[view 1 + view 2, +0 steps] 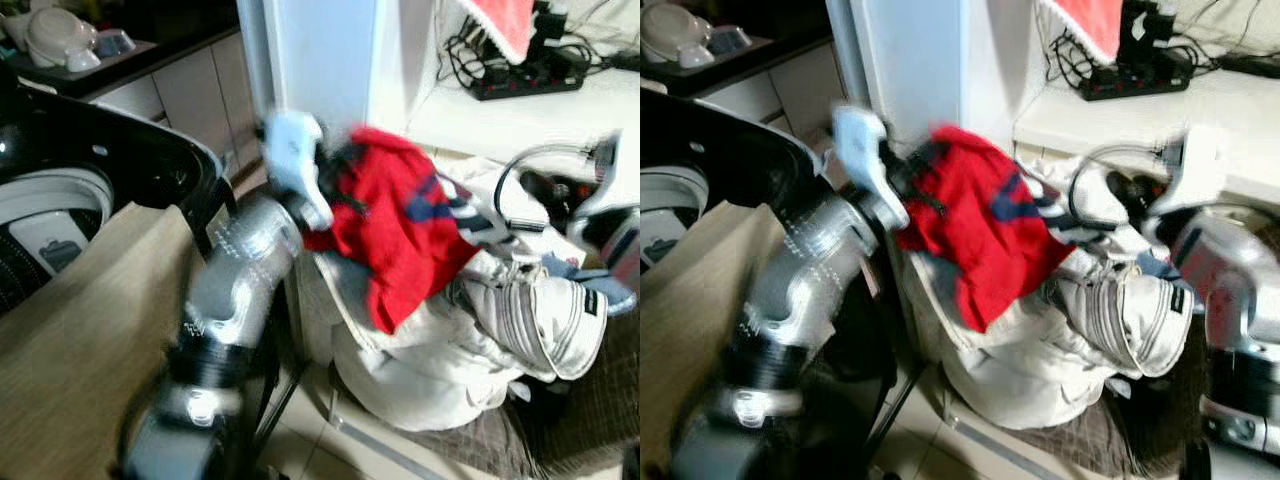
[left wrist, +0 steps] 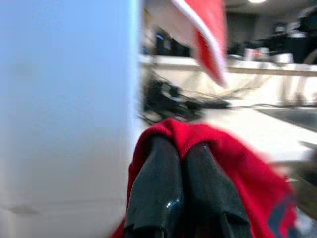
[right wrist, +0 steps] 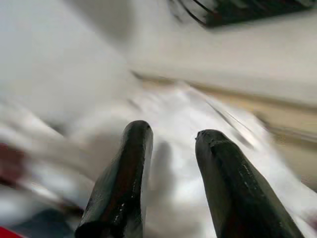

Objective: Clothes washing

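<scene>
A red garment (image 1: 400,230) with dark blue stripes hangs lifted above a pile of white clothes (image 1: 430,350) on the floor. My left gripper (image 2: 182,148) is shut on the garment's upper edge, and the red cloth wraps round its two black fingers. My left arm (image 1: 235,270) reaches up to it from the lower left. The washing machine (image 1: 60,210) stands at the left with its black top and round white drum opening showing. My right gripper (image 3: 171,136) is open above the white clothes, to the right of the red garment, with nothing between its fingers (image 1: 1125,190).
A white pillar (image 1: 320,60) rises just behind the garment. A black power strip (image 1: 525,80) with cables lies on a white ledge at the back right. A beige board is in front of the machine. Dishes (image 1: 60,40) sit on a counter, far left.
</scene>
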Controlling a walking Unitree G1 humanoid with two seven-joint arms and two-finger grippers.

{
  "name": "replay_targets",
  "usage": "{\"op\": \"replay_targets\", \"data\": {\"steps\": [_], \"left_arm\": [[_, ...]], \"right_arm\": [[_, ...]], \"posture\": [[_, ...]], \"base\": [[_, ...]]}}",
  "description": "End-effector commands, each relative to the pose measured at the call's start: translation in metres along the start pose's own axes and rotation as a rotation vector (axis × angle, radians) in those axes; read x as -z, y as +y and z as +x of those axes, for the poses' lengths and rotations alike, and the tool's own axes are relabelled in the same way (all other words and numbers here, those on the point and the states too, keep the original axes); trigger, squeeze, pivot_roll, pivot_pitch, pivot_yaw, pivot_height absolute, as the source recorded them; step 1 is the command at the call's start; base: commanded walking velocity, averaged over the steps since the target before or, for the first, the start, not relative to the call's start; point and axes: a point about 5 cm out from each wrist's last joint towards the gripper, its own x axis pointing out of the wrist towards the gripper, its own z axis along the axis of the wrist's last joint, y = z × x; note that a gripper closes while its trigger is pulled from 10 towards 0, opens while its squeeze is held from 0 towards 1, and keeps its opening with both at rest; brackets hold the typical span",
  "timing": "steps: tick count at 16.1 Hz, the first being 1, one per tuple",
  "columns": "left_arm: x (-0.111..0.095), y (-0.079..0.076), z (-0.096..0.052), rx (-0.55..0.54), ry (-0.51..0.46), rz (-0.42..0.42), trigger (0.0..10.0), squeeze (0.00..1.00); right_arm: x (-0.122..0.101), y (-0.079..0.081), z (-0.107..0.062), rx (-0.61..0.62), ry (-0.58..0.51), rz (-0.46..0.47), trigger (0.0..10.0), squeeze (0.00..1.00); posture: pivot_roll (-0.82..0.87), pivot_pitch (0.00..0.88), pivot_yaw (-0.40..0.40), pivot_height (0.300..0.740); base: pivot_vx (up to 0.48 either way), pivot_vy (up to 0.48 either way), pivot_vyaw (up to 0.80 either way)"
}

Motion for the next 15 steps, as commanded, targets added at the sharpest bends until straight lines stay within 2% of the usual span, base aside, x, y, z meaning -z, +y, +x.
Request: {"op": "replay_targets", "data": {"steps": [1, 2, 5, 7, 9, 10, 11, 12, 14, 15], "left_arm": [[-0.018, 0.018, 0.000, -0.062, -0.036, 0.061, 0.0, 0.00], [-0.044, 0.041, -0.001, -0.133, -0.077, 0.144, 0.0, 0.00], [-0.102, 0.086, -0.014, -0.272, -0.166, 0.298, 0.0, 0.00], [-0.124, 0.097, -0.019, -0.318, -0.198, 0.377, 0.0, 0.00], [-0.162, 0.113, -0.028, -0.416, -0.270, 0.468, 0.0, 0.00], [-0.186, 0.126, -0.034, -0.487, -0.300, 0.539, 0.0, 0.00], [-0.222, 0.142, -0.047, -0.612, -0.340, 0.675, 0.0, 0.00], [-0.245, 0.151, -0.058, -0.711, -0.363, 0.764, 0.0, 0.00], [-0.266, 0.159, -0.071, -0.814, -0.336, 0.914, 0.0, 0.00], [-0.272, 0.170, -0.081, -0.898, -0.232, 1.034, 0.0, 0.00]], "right_arm": [[0.004, 0.001, 0.001, 0.016, 0.017, -0.055, 10.0, 0.00], [0.010, 0.008, 0.000, -0.015, 0.030, -0.073, 10.0, 0.00], [0.020, 0.017, 0.002, -0.045, 0.046, -0.112, 10.0, 0.00], [0.023, 0.020, 0.004, -0.046, 0.047, -0.114, 10.0, 0.00], [0.025, 0.023, 0.007, -0.052, 0.049, -0.121, 10.0, 0.00], [0.026, 0.025, 0.008, -0.056, 0.050, -0.128, 10.0, 0.00], [0.027, 0.027, 0.008, -0.059, 0.050, -0.131, 10.0, 0.00], [0.027, 0.028, 0.009, -0.061, 0.050, -0.131, 10.0, 0.00], [0.029, 0.029, 0.008, -0.065, 0.048, -0.132, 10.0, 0.00], [0.031, 0.031, 0.008, -0.071, 0.048, -0.130, 10.0, 0.00]], "posture": [[-0.12, 0.000, 0.074, 0.740], [-0.12, 0.000, 0.078, 0.740], [-0.11, 0.000, 0.076, 0.740], [-0.10, 0.000, 0.074, 0.740], [-0.09, 0.000, 0.072, 0.740], [-0.08, 0.000, 0.075, 0.740], [-0.08, 0.000, 0.077, 0.740], [-0.08, 0.000, 0.080, 0.740], [-0.07, 0.000, 0.088, 0.740], [-0.07, 0.000, 0.093, 0.740]], "base": [[0.000, 0.000, 0.00], [0.000, 0.000, 0.00], [0.000, 0.000, 0.00], [0.000, 0.000, 0.00], [0.000, 0.000, 0.00], [0.000, 0.000, 0.00], [0.000, 0.000, 0.00], [0.000, 0.000, 0.00], [0.000, 0.000, 0.00], [0.000, 0.000, 0.00]]}}
